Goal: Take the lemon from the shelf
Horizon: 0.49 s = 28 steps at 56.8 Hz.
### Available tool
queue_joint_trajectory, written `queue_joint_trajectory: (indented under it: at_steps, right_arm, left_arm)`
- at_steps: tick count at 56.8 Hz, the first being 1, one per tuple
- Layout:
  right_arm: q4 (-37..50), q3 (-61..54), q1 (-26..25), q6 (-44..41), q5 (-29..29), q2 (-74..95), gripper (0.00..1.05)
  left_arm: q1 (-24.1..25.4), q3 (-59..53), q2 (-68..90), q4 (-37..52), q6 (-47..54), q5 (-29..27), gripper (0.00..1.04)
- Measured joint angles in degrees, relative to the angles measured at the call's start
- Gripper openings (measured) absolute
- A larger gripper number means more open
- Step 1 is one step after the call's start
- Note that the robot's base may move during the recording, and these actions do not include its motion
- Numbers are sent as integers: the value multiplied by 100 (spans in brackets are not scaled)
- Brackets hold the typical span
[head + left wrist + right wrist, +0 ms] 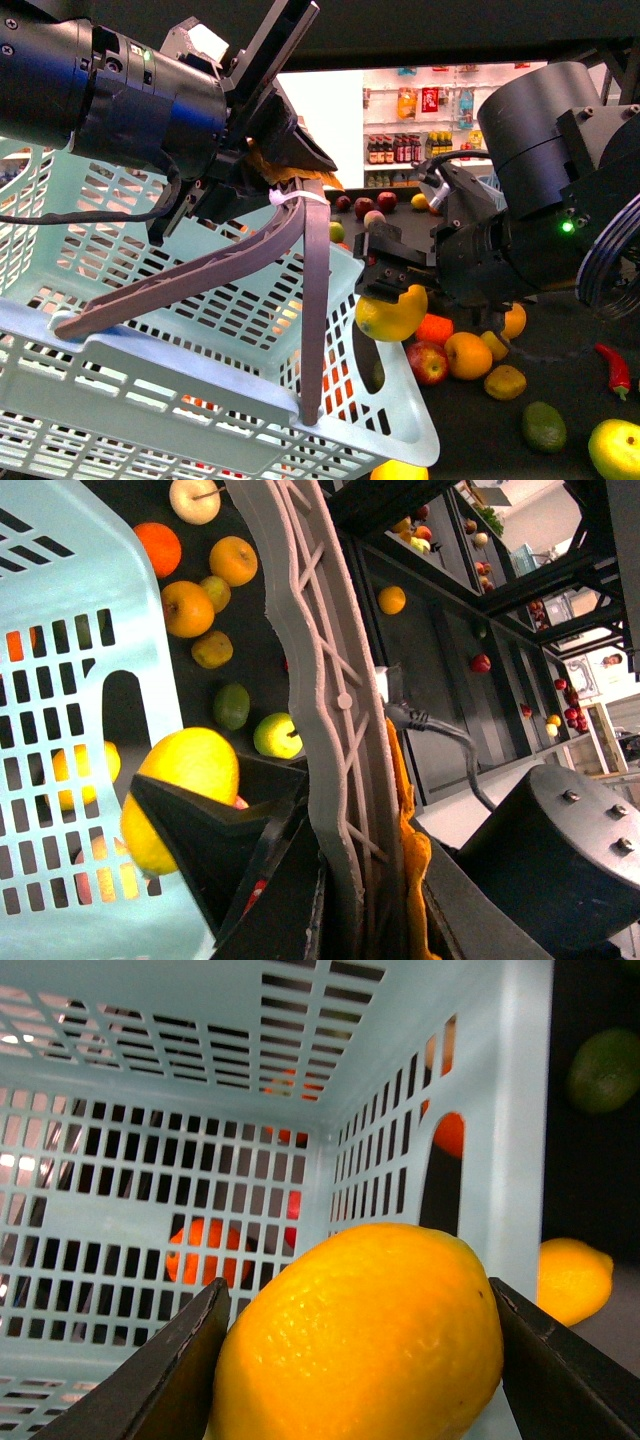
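Currently the right claw (pixel 392 292) clamps the lemon (pixel 388 318) beside the basket (pixel 150 385), while the left claw (pixel 287 170) grips its handle (pixel 200 270).

A pale blue slotted basket (pixel 180 290) is before me, grey handle (pixel 315 300) raised; past it I see an orange (pixel 467 354) beside a red apple (pixel 427 362), a green fruit (pixel 543 426) and a red chili (pixel 612 368)

Lemon (pixel 185 770) beside pale blue basket (pixel 60 610), possibly touching, fruit (pixel 188 608) on shelf (pixel 440 660)

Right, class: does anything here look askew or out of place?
The basket hangs tilted from its handle, held in the left gripper. The lemon sits squarely in the right gripper jaws.
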Motion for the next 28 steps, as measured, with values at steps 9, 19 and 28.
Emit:
queue_joint_trajectory:
  at_steps: [9,19,28]
  right_arm:
    - [125,-7,114,-2,-160,28,87]
    - [479,-168,-50,111,-326,-245,97]
    - [616,-319,-933,166,-472,-796,97]
  left_arm:
    - [0,0,2,0,0,0,13]
    - [0,0,2,0,7,2,13]
    - [2,0,13,0,28,-17,13]
